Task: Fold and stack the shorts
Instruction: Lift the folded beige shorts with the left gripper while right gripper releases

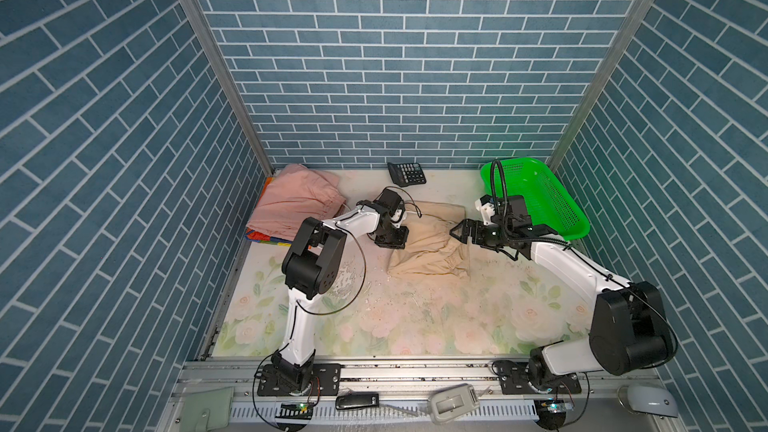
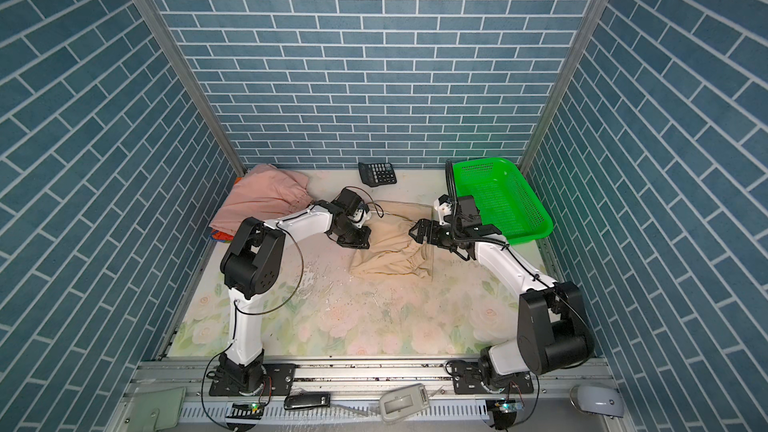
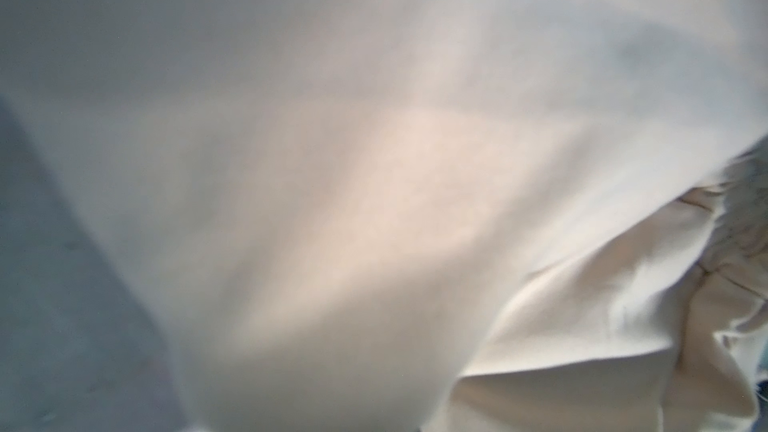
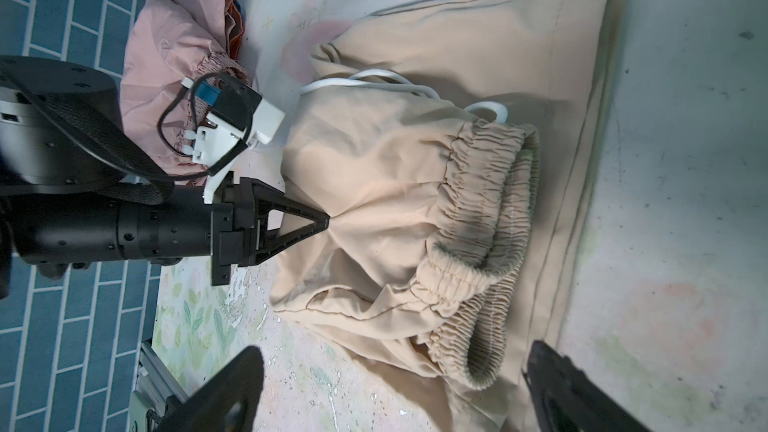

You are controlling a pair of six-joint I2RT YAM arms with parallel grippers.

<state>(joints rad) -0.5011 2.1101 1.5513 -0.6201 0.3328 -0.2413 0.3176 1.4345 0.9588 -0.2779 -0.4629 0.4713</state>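
Note:
The beige shorts (image 1: 432, 243) (image 2: 395, 243) lie crumpled mid-table, gathered waistband (image 4: 486, 201) doubled over and white drawstring (image 4: 374, 81) loose. My left gripper (image 1: 405, 238) (image 2: 368, 238) (image 4: 327, 224) is shut on a pinch of the beige cloth at the pile's left edge. In the left wrist view only blurred beige fabric (image 3: 374, 201) shows, and the jaws are hidden. My right gripper (image 1: 459, 231) (image 2: 417, 230) (image 4: 395, 388) hovers open over the pile's right side, holding nothing. Folded pink shorts (image 1: 295, 201) (image 2: 262, 197) (image 4: 174, 56) rest on rainbow-striped shorts (image 1: 259, 236) (image 2: 220, 236) at the back left.
A green mesh basket (image 1: 540, 197) (image 2: 505, 201) stands at the back right, just behind my right wrist. A black calculator (image 1: 407, 173) (image 2: 377, 173) lies against the back wall. Blue brick-patterned walls enclose the floral table (image 1: 415, 317) on three sides.

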